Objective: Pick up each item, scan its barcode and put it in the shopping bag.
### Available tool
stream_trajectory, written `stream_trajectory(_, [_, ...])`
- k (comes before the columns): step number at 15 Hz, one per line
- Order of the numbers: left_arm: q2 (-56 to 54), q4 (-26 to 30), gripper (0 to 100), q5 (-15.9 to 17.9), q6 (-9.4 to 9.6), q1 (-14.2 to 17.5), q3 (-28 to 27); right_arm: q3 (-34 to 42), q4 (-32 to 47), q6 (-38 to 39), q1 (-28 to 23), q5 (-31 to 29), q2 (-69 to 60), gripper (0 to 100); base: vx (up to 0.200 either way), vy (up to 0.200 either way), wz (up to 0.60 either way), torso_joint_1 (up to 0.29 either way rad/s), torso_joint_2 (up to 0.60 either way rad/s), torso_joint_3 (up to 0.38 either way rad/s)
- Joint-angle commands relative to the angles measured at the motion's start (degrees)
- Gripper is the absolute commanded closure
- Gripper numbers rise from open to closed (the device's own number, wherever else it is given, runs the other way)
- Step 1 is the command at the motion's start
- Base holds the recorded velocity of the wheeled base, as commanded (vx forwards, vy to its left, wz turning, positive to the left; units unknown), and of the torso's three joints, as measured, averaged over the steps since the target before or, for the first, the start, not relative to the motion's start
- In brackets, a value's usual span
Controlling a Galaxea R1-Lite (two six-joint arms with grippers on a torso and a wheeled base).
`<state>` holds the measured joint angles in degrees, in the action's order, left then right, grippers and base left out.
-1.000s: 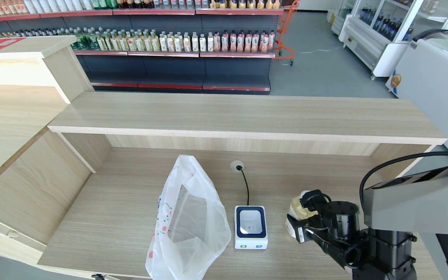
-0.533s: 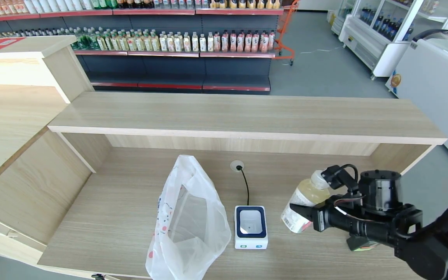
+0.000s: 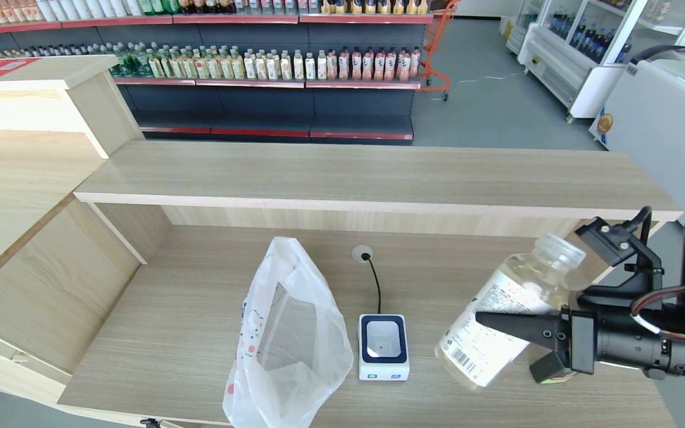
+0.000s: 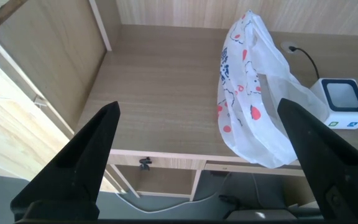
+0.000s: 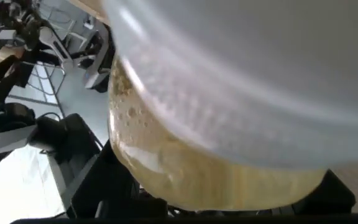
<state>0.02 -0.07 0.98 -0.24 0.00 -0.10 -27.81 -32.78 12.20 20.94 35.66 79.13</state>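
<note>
Bottle [image 3: 518,285] of pale yellowish liquid, clear with a white label, is held off the counter [image 3: 170,333] just right of the scanner [image 3: 383,346]. It is tilted, its base low and nearer the scanner and its clear cap up and away from it. A barcode shows on the label near the base. The right gripper [image 3: 500,318] clamps the bottle across its middle, one dark finger lying over the label. From the right wrist, the bottle [image 5: 229,124] sits very close. A small dark object [image 3: 547,368] lies on the counter farther right of the scanner, too hidden to identify. The white shopping bag [image 3: 286,339] stands open just left of the scanner. A black cable [image 3: 374,285] runs back from the scanner. Well left of the scanner, beyond the bag [image 4: 250,106], the left gripper [image 4: 197,155] hangs with its fingers spread wide, holding nothing
</note>
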Motion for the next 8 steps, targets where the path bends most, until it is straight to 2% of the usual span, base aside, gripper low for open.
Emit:
stream_trajectory(1, [-0.02,-0.01,0,-0.01,-0.02,0.00,0.01,-0.14,0.09,0.28,0.06,4.07,-3.54,100,0.000,0.000,0.00,0.000,0.00,0.000])
stream_trajectory(4, [-0.02,-0.01,0,-0.01,-0.02,0.00,0.01,0.56,1.05,-0.07,0.15,12.24,-3.63,100,0.000,0.000,0.00,0.000,0.00,0.000])
stream_trajectory(8, [-0.02,-0.01,0,-0.01,-0.02,0.00,0.01,0.82,1.40,-2.45,2.96,15.58,-2.31,100,0.000,0.000,0.00,0.000,0.00,0.000])
